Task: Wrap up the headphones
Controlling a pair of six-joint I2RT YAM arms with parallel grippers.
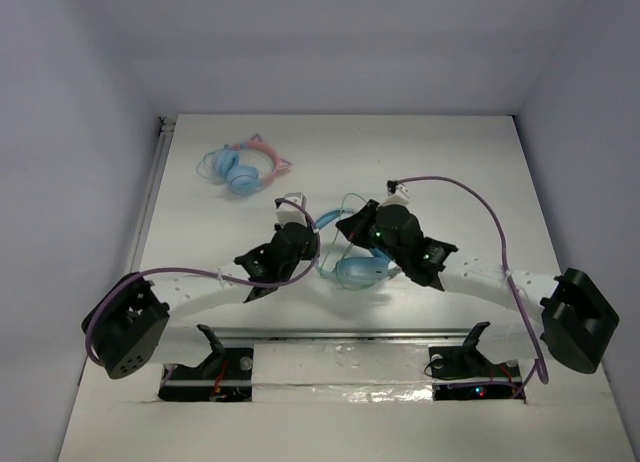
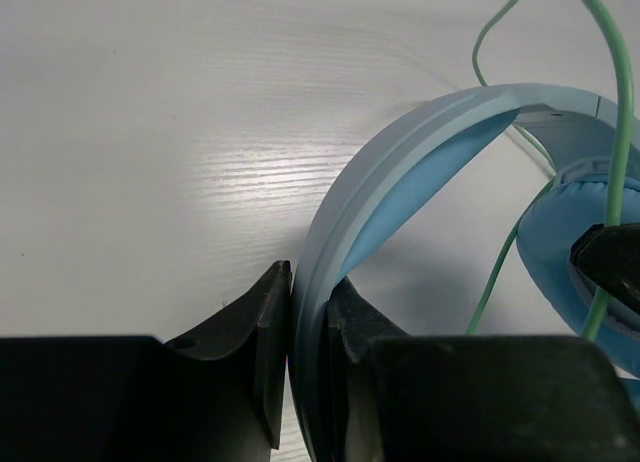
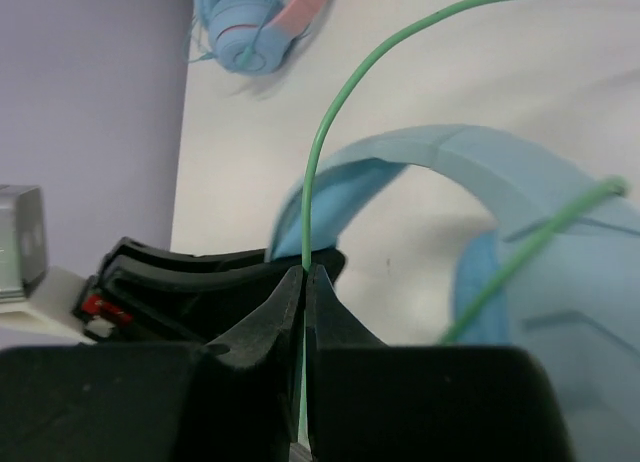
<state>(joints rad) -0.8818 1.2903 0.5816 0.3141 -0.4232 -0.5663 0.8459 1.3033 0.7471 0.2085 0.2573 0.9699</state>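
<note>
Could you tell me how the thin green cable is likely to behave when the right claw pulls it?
The cable is probably floppy: it arcs in loose curves away from the right claw. It looks thin and smooth, so it may slip through the pinch. The headphones should resist a tug, since the left claw grips their band.

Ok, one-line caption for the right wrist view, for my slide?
Right gripper pinches the pale-green cable in front of the light-blue headphones.

The headphones are held up by left gripper, between it and right gripper (cat-ear pair behind-left).
</note>
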